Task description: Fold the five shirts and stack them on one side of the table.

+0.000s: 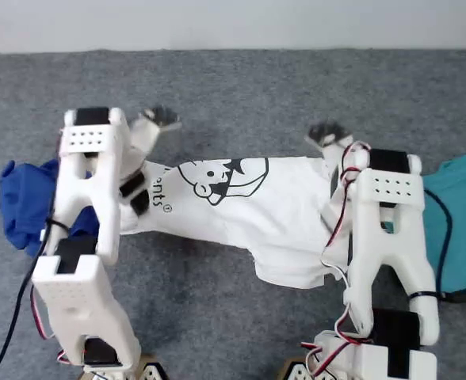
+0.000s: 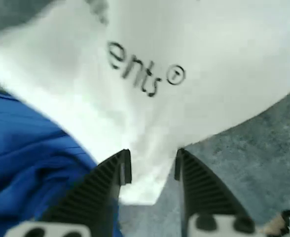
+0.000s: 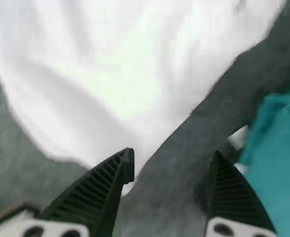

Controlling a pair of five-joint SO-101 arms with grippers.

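A white shirt [image 1: 257,206] with a black printed graphic lies stretched across the middle of the grey table [image 1: 241,95]. In the left wrist view my left gripper [image 2: 152,157] is part open over the white shirt [image 2: 194,44] at its edge, next to the printed letters. That end lies beside the blue shirt [image 2: 31,148]. In the high view the left gripper [image 1: 138,194] sits at the shirt's left end. My right gripper [image 3: 172,155] stands open over the white shirt's [image 3: 100,64] other edge. The shirt's corner and grey table show between its fingers.
A crumpled blue shirt [image 1: 23,202] lies at the table's left side, partly under the left arm. A teal shirt [image 1: 459,218] lies at the right edge, also seen in the right wrist view [image 3: 278,163]. Bare grey table runs along the back and between the arm bases.
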